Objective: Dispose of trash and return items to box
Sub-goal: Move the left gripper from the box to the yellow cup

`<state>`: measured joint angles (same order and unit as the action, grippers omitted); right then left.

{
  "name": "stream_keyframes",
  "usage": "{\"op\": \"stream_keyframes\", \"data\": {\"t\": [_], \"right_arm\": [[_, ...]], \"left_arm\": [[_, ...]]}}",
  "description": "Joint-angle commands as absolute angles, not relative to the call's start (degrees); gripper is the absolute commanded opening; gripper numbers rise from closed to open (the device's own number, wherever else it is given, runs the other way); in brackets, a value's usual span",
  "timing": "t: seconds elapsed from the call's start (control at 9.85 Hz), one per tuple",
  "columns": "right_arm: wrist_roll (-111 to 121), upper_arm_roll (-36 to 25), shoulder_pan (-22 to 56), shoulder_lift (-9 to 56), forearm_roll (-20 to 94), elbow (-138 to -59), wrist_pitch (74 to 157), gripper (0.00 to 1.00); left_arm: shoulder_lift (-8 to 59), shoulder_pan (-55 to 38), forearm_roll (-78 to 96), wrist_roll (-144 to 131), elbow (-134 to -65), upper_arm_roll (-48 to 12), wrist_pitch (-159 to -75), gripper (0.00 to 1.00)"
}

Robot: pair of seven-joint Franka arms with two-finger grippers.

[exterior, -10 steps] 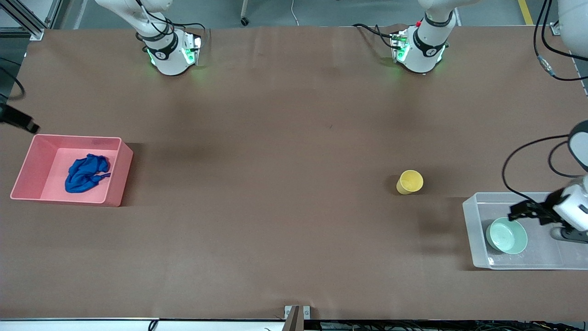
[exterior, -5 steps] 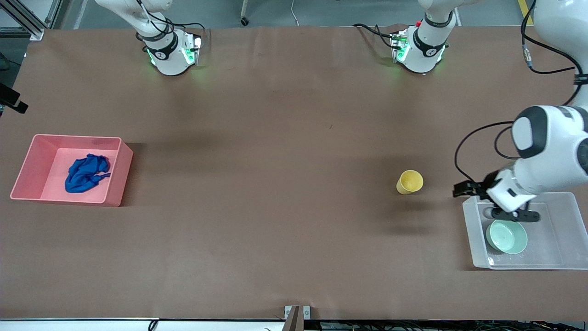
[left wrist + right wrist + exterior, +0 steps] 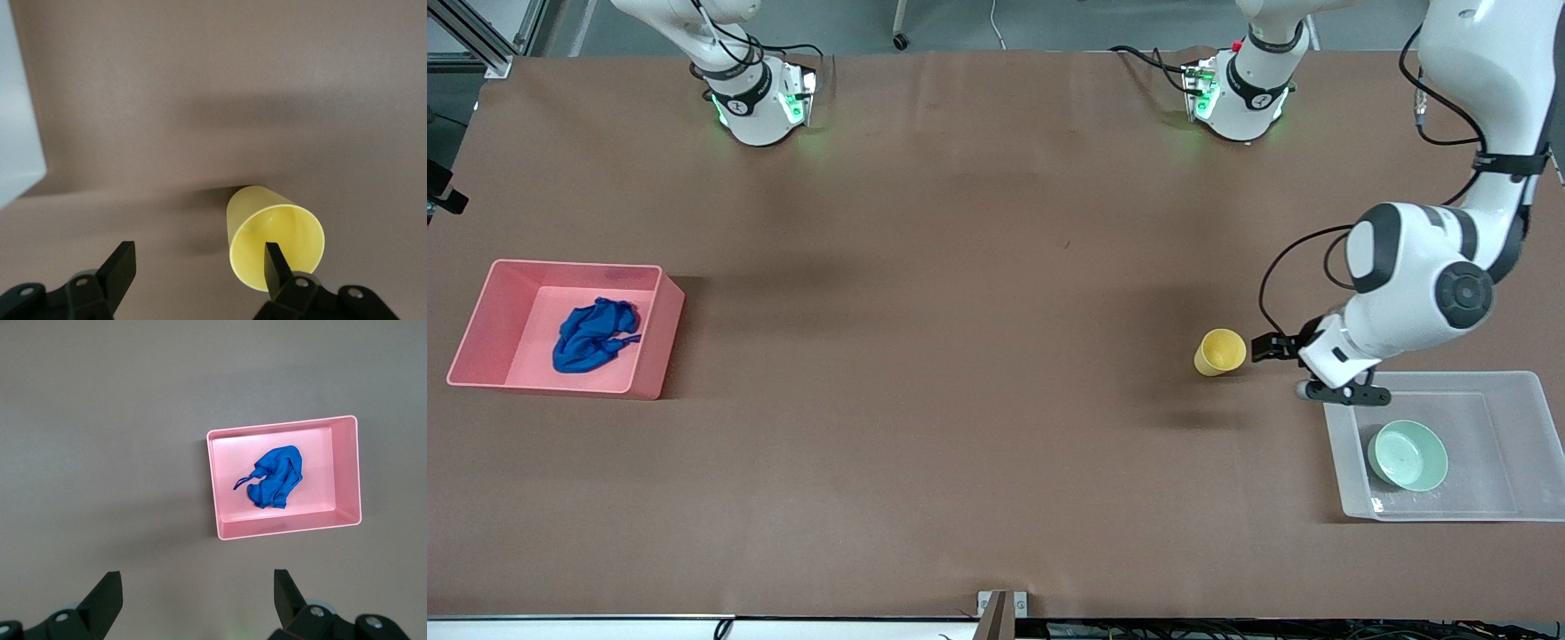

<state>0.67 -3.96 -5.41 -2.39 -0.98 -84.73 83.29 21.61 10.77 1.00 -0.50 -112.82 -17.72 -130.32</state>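
The yellow cup (image 3: 1220, 352) stands on the table beside the clear box (image 3: 1336, 427), toward the middle of the table. The mint-green bowl (image 3: 1408, 455) sits in the box. The blue wad (image 3: 591, 335) lies in the pink bin (image 3: 656, 333) at the right arm's end. My left gripper (image 3: 1289, 369) is open and empty, low between the cup and the box. In the left wrist view one finger (image 3: 272, 260) overlaps the cup's rim (image 3: 273, 243). My right gripper (image 3: 197, 593) is open and empty, high above the table, with the bin (image 3: 217, 487) and wad (image 3: 275, 477) below.
The box's corner (image 3: 17, 133) shows in the left wrist view. A black part of the right arm (image 3: 443, 191) shows at the table's edge. Brown table surface spreads between the bin and the cup.
My left gripper has moved from over the clear box toward the cup, still open. The black part of the right arm has drifted toward the bases.
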Motion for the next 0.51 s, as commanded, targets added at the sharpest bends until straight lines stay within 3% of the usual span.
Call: {"op": "stream_keyframes", "data": {"t": [0.0, 0.3, 0.41], "right_arm": [[-0.6, -3.87, -4.83, -2.29, -1.23, -84.29, 82.71, 1.0], [-0.61, -3.96, -4.84, -2.28, -1.23, -84.2, 82.27, 1.0], [-0.7, -3.96, -4.75, -2.29, -1.32, -84.2, 82.35, 1.0]], "left_arm": [[22.32, 8.8, -0.35, -3.77, -116.02, -17.75, -132.8, 0.86], [25.21, 7.29, -1.83, -4.39, -116.63, -17.75, -135.42, 0.78], [26.09, 7.29, -2.63, -4.83, -116.63, -17.67, -136.14, 0.6]]}}
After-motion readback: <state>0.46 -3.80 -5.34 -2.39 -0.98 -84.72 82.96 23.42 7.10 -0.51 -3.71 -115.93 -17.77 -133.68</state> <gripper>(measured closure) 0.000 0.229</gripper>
